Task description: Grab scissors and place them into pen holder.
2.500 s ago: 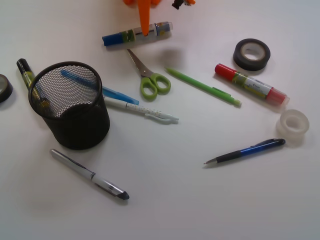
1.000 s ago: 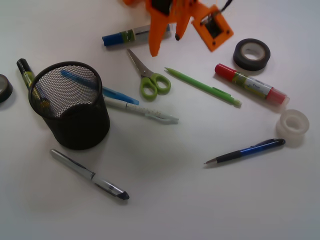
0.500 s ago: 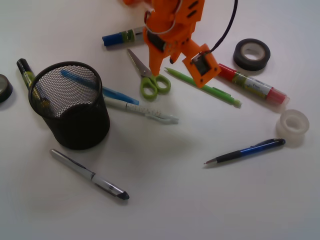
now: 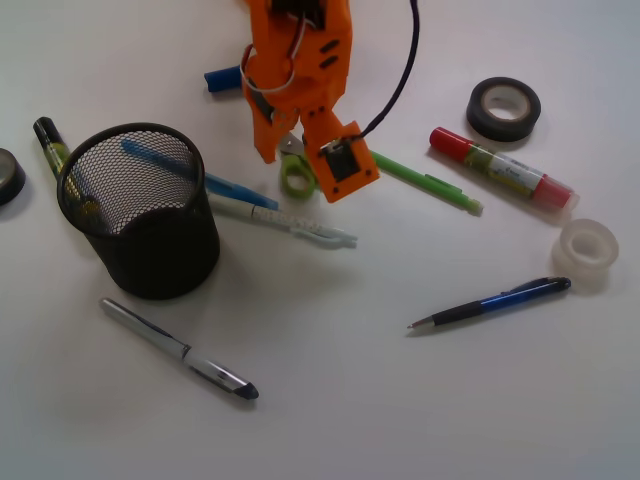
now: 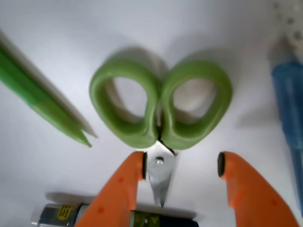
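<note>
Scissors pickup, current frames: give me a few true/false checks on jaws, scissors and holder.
1. The jaws of the gripper are open, one each side of the pivot of the scissors. True.
2. The scissors are lifted off the table. False: they lie flat on it.
3. The scissors are closed, handles touching. True.
4. The holder is empty. True: the blue pen lies behind it.
5. The green pen lies in the holder. False: it lies on the table beside the scissors.
</note>
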